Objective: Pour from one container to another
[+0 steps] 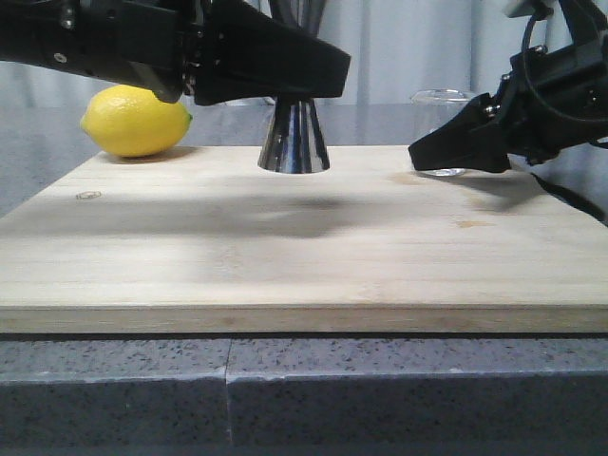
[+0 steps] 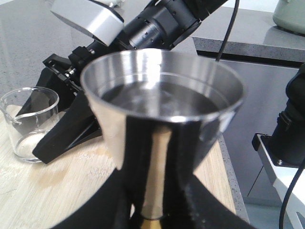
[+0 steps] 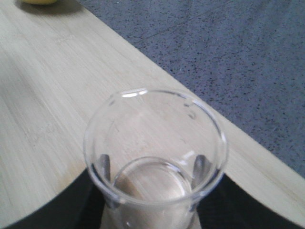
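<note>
Left end effector [image 1: 285,81]: clamped on the steel jigger [image 1: 294,138] at its waist; the jigger is held upright in the air above the wooden board [image 1: 304,247].
Right end effector [image 1: 446,152]: its fingers [image 3: 43,210] sit on both sides of the glass beaker [image 3: 155,157], touching the base; I judge it as clamped.
Beaker place: upright on the board, at the jigger's right side, well apart.
Key relation: both long axes are vertical; the beaker is to be released where it stands.
Left wrist view: shows the jigger's cup looking dark inside; I cannot tell if it holds liquid.
Right wrist view: shows the beaker looking almost empty.
Other: a lemon [image 1: 136,121] lies at the back left.
</note>
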Robot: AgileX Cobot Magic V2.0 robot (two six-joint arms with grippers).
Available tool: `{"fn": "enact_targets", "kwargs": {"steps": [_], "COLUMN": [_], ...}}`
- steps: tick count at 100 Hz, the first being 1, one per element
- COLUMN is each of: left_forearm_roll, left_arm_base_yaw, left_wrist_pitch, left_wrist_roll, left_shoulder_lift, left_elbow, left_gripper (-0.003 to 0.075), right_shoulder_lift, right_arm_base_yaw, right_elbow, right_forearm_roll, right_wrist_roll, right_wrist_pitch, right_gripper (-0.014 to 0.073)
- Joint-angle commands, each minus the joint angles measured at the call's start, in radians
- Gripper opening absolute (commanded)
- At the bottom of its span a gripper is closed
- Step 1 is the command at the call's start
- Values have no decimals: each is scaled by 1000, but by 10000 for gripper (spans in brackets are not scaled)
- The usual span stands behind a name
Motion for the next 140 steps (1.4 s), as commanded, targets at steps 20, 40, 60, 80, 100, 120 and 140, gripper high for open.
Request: {"fn": "enact_targets", "kwargs": {"steps": [20,40,60,80,100,120,140], "left_forearm_roll": [-69,-69,-69,-69,-69,-69,-69], "left_arm_base_yaw": [-10,-10,-10,-10,-10,-10,-10], "left_wrist_pitch": [97,97,94,94,94,94,46], "left_wrist_roll": [-7,-7,-7,-7,-7,-7,-7], "left_shoulder_lift": [-48,-48,-48,-48,-48,-48,-48], "left_elbow": [-29,-29,-29,-29,-29,-29,-29], "left_gripper": [-19,-19,-19,-19,-19,-19,-19], "right_shoulder_lift": [-35,-35,-35,-35,-37,-37,-39], "right_arm_base_yaw": [-2,-2,-2,-2,-2,-2,-2], "right_elbow": [-9,-9,-9,-15,-74,-192,-328], "right_forearm_roll": [20,20,20,20,20,20,20], "right_wrist_roll": [-13,-13,-13,-7,5,55,164], "right_wrist_pitch": [21,21,27,73,86,86,115], "right_gripper": [94,317,522,563,604,612,612]}}
